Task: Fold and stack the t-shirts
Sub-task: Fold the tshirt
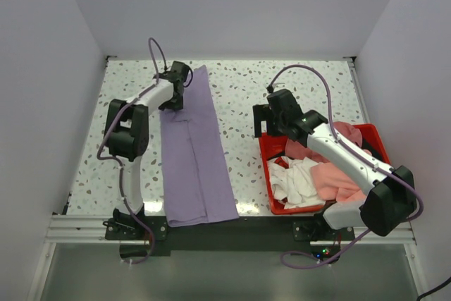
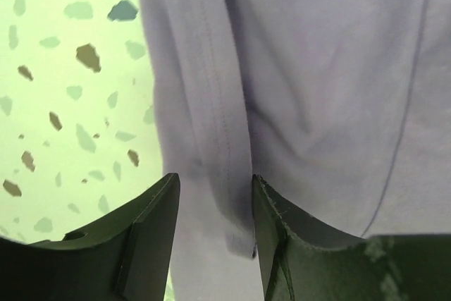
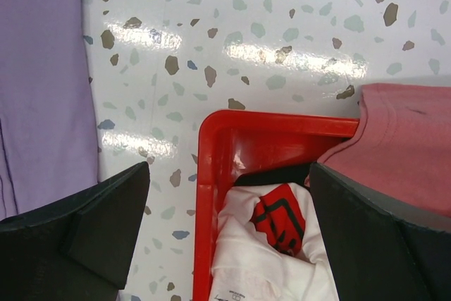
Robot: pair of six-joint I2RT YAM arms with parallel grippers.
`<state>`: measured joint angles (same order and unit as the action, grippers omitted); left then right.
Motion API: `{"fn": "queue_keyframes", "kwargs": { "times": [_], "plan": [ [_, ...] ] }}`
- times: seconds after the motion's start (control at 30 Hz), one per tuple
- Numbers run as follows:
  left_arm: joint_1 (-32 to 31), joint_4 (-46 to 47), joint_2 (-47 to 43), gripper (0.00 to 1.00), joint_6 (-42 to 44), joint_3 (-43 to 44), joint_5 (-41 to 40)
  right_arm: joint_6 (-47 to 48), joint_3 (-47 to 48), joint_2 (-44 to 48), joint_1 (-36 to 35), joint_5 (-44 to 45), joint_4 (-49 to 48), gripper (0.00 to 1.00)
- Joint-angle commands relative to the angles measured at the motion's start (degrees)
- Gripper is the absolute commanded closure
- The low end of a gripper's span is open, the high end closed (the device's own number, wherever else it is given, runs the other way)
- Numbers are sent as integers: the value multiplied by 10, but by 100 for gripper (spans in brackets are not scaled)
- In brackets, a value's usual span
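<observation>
Two claws: left claw (image 2: 215, 181) astride left hem of lavender t-shirt (image 1: 197, 160), a long strip from tabletop's (image 1: 239, 96) far edge to near edge, grip unclear; right claw (image 3: 229, 167) gaping over red bin's (image 3: 211, 132) corner, white t-shirt's (image 3: 239, 273) red print visible only there.

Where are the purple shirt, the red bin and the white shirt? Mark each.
purple shirt (image 1: 194, 160), top view, middle of the cloth.
red bin (image 3: 206, 202), right wrist view, left wall.
white shirt (image 1: 294, 180), top view, middle of the bunched cloth.

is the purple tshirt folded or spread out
Folded lengthwise: the lavender purple fabric t-shirt lies as a long narrow strip with an overlapped layer.
</observation>
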<state>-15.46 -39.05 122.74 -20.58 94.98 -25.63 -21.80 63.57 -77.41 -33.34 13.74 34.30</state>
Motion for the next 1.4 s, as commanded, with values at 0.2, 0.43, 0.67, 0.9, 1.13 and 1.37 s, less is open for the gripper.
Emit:
{"fn": "queue_keyframes", "kwargs": {
  "times": [0.2,0.43,0.67,0.9,1.13,1.37],
  "plan": [
    [28,6,-69,45,-37,-67,-9,-2,1,9,2,-13,-4,1],
    [52,5,-106,40,-54,-97,-11,-3,2,9,1,-24,-6,1],
    [76,18,-137,38,-68,-137,16,2,3,10,1,-36,-7,1],
    [76,46,-193,35,-71,-173,88,25,2,16,0,-119,-31,1],
    [51,125,-347,0,-133,-330,163,37,-18,19,-49,-169,-73,1],
    [33,187,-435,0,-179,-465,221,12,-23,-52,-164,-187,-136,1]
  ]
}}
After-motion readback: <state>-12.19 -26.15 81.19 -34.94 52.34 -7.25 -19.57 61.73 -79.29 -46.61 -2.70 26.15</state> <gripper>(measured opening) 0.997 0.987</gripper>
